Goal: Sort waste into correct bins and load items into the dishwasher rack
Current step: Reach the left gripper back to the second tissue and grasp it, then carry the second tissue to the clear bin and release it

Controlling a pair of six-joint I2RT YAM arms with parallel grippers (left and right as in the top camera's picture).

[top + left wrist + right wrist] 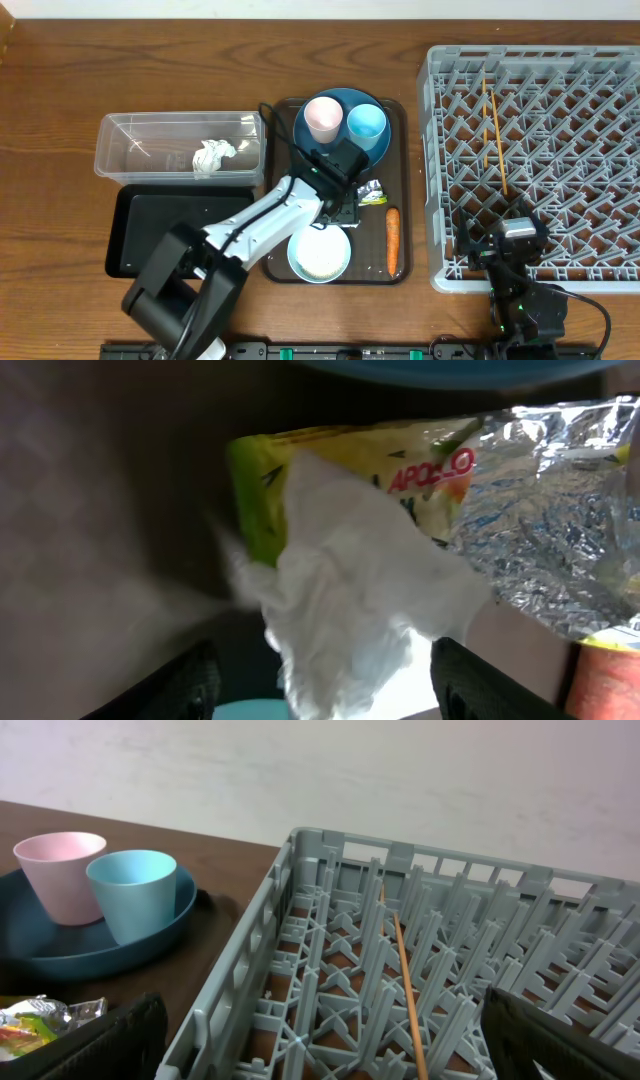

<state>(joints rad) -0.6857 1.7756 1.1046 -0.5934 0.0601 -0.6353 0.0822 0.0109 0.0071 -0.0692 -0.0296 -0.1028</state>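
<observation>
My left gripper [341,207] is open over the brown serving tray, its fingers either side of a crumpled white paper wad [350,590] without closing on it [325,695]. The wad lies on the green-yellow wrapper [400,465], which the overhead view also shows [371,192]. The carrot [393,240] and the white bowl [320,254] lie on the tray's near half. The blue plate [345,140] holds a pinkish-white cup [322,118] and a light blue cup [367,125]. My right gripper [516,238] is open and empty over the grey rack's [440,150] front edge [325,1050].
The clear tub [125,150] at the left holds another paper wad [212,156]. The black tray [170,235] lies in front of it. Thin chopsticks [495,135] lie in the rack. The brown serving tray [400,180] sits between the bins and the rack.
</observation>
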